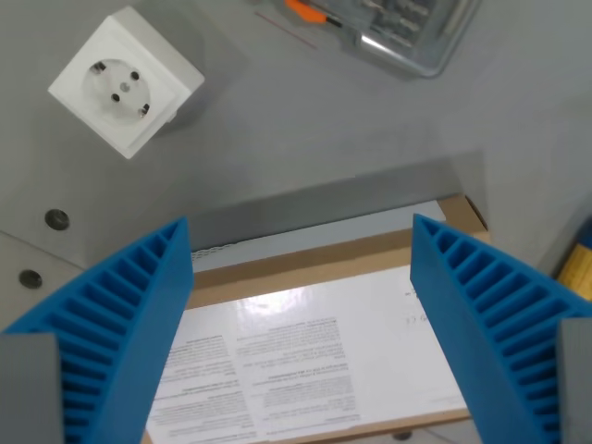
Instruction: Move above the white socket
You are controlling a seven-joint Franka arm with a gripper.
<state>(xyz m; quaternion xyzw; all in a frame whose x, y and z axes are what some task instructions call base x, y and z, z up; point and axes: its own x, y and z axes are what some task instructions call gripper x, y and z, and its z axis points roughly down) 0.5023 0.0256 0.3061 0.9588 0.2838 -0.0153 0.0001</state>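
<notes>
1 view only, wrist cam, looking steeply down past both blue fingers (111, 333) at the grey table (370, 129). Close range: printed sheet (305, 361) fills bottom centre, white socket (125, 81) top-left, clear case (407, 32) cut by top edge.

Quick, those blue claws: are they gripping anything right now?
Gripper: open, holding nothing. Its blue fingers stand wide apart over a printed sheet; the white socket lies untouched at the wrist view's upper left.

White socket (125, 80), square box, round 2-pin face up, turned diagonal, upper left
</notes>
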